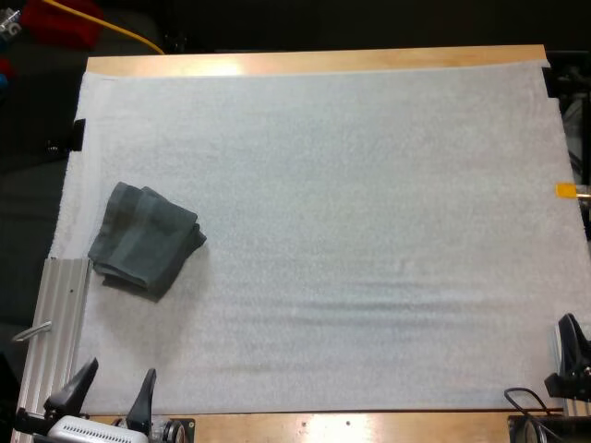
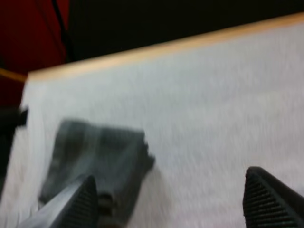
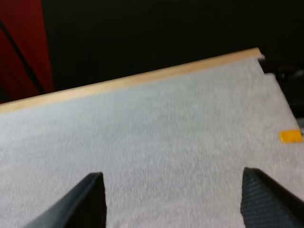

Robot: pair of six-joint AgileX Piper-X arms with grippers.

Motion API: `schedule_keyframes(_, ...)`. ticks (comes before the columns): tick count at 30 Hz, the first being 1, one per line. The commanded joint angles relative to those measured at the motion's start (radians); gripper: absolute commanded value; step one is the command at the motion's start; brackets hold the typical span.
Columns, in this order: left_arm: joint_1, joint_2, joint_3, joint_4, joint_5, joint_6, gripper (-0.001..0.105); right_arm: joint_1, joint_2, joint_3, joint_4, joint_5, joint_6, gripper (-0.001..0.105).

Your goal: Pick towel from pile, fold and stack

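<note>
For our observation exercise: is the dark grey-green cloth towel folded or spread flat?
Folded: the dark grey-green cloth towel lies compact, with layered edges showing.

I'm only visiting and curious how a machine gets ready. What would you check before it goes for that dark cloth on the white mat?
1. Is the left pincer ready? Its black fingers stand apart and hold nothing: ok.
2. Is the right pincer ready? It is open over bare mat: ok.
3. Is the dark grey-green cloth towel free? It lies on the white cloth mat, touched by neither pincer: ok.
4. Which arm is closer? The towel lies on the left pincer's side: ok.
5. Is the towel clear of the ribbed silver metal rail? Its corner lies very near the rail: cannot tell.
6. Is the towel folded neatly? Its edges look uneven: cannot tell.
</note>
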Motion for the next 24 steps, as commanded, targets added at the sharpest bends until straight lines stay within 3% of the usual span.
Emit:
schedule_keyframes(1, -0.001, -0.14, 0.003, -0.045, -0.001, -0.002, 0.062, -0.001, -0.048, 0.011, -0.041, 0.002, -0.014, 0.059)
schedule_keyframes(6, -0.001, -0.14, 0.056, -0.137, -0.001, -0.002, 0.062, -0.001, -0.047, 0.063, -0.105, 0.002, -0.014, 0.059)
schedule_keyframes(12, -0.001, -0.138, 0.173, -0.222, -0.001, -0.002, 0.062, -0.001, -0.043, 0.132, -0.165, 0.002, -0.014, 0.059)
schedule_keyframes(17, -0.001, -0.138, 0.297, -0.286, -0.001, -0.002, 0.062, -0.001, -0.043, 0.173, -0.156, 0.002, -0.014, 0.059)
schedule_keyframes(24, -0.001, -0.136, 0.393, -0.288, -0.001, -0.002, 0.062, -0.001, -0.043, 0.207, -0.055, 0.002, -0.014, 0.059)
